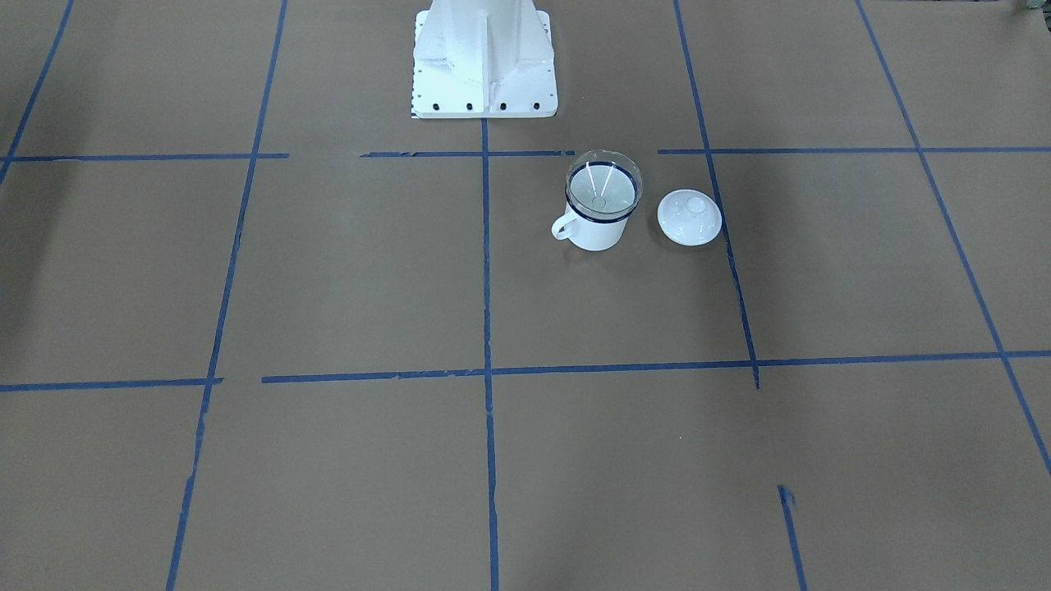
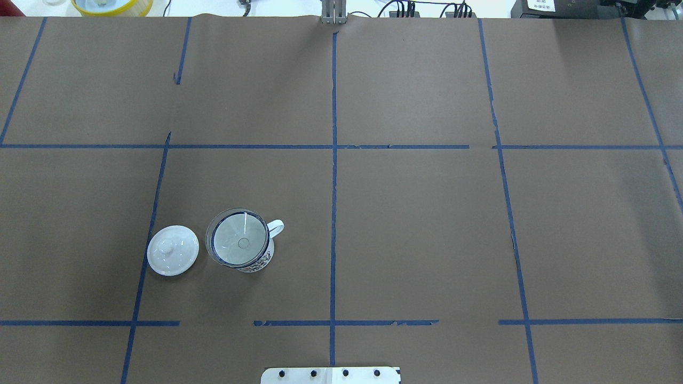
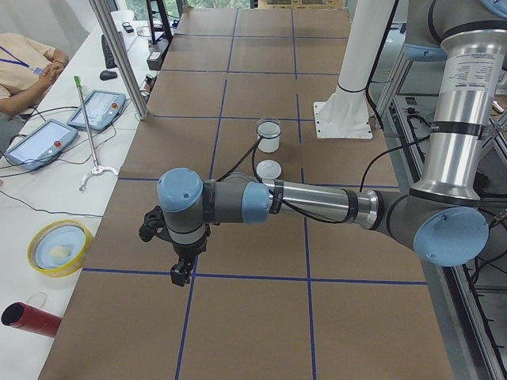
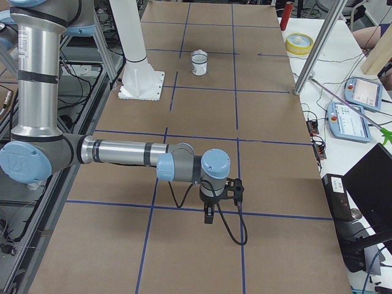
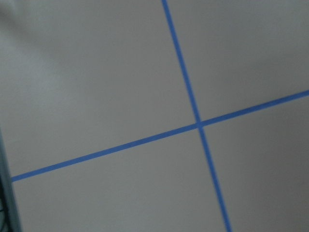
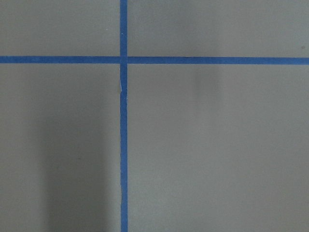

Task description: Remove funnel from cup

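The clear funnel [image 1: 603, 187] sits in the mouth of the white cup [image 1: 598, 234], its spout pointing down inside. The overhead view shows the funnel [image 2: 239, 243] and the cup [image 2: 261, 263] left of centre, handle toward the middle of the table. Far from them, my left gripper [image 3: 181, 273] hangs over the table's left end. My right gripper [image 4: 209, 215] hangs over the right end. Each gripper shows only in a side view, so I cannot tell whether either is open or shut. Both wrist views show only brown paper and blue tape.
A white domed lid [image 1: 690, 217] with a knob lies on the table beside the cup. The white robot base [image 1: 484, 66] stands behind them. A side table holds pendants [image 3: 99, 107] and a yellow bowl [image 3: 57, 247]; a person [image 3: 24, 59] sits there.
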You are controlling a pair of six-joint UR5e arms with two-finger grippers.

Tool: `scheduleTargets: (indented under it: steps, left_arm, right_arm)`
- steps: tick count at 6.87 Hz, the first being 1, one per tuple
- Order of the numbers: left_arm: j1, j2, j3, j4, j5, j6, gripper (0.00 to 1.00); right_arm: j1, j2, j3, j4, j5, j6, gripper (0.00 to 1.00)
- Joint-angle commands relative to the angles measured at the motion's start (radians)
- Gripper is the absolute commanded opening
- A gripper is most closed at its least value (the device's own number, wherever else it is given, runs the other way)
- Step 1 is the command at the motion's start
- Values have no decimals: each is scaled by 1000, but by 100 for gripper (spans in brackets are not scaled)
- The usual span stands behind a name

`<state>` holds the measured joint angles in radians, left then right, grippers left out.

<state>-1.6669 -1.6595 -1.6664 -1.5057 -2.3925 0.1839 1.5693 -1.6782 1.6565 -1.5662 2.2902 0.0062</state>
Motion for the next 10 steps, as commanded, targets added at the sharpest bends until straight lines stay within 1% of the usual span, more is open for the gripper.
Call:
scheduleTargets:
  steps: [1,2,3,4,6,7,8,9,10]
  left_arm:
    - [178,49,-198,-14,-56,-401,100]
    - [303,38,-278,-19,-50,-643,100]
    - [349,-9,-330,-19,-48,-843,100]
    - [460,-70,-360,-16,2,-1056,100]
    - [617,-242,-354,1,68,-1380,99]
    - [730,-313,-360,21,181,-1541,99]
    - [868,-394,-355,144,278,-1607,99]
    - [919,-452,-357,213,329,-1615,99]
    - [991,-485,-330,213,334,-1652,99]
  right_arm:
    - [0,0,-1,0,0,0,100]
    - [0,0,0,0,0,0,100]
    - [0,0,0,0,0,0,100]
    - [0,0,0,0,0,0,100]
    - [0,0,0,0,0,0,100]
    - [0,0,0,0,0,0,100]
    - [0,0,0,0,0,0,100]
    - [0,0,0,0,0,0,100]
    - [0,0,0,0,0,0,100]
